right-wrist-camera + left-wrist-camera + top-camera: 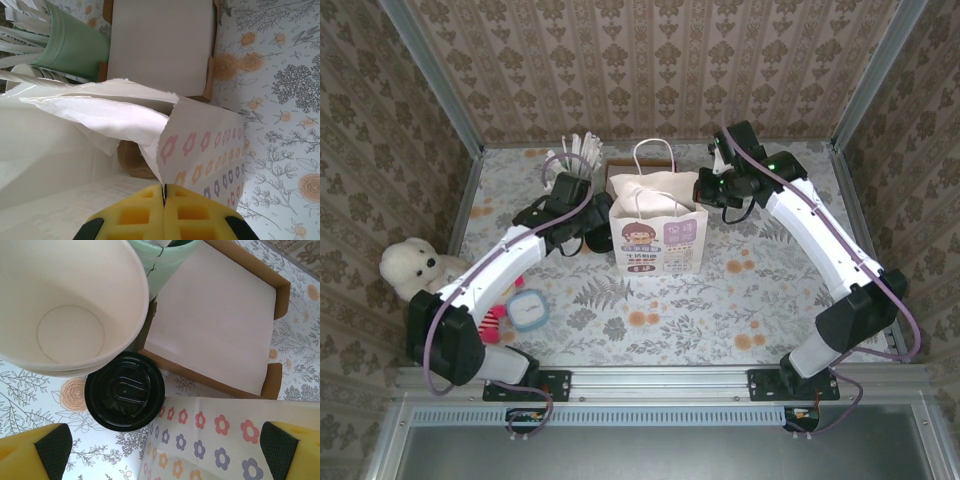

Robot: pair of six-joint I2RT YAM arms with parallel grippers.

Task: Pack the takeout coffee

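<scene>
Left pincer (165, 450): fingers (35, 455) spread wide, nothing between them, nothing touched. It hangs pointing down beside the left rear corner of the paper bag (658, 240). Right pincer (164, 195): pressed shut, with the bag's right top edge nipped in the seam between its yellow pads.

The bag stands mid-surface (750, 300), toward the far edge, mouth open. Low inside it is a blurred olive-brown rounded shape (134, 161); cannot tell what it is. Behind the bag, along the far edge, a cardboard tray (281, 290) holds a plain white sheet (215, 325). Left of the tray is a green cup (75, 52) full of paper-wrapped straws (22, 37). Beside that is a stack of cream cups (122, 305), the top one empty.

A loose black lid is seen from straight above, lying flat on the table with no cup beneath it. It sits outside the bag, touching the bag's left rear corner, just in front of the tray's near corner. It lies just beyond the left pincer's fingertips, left of the gap's centre, and well apart from the right pincer.
</scene>
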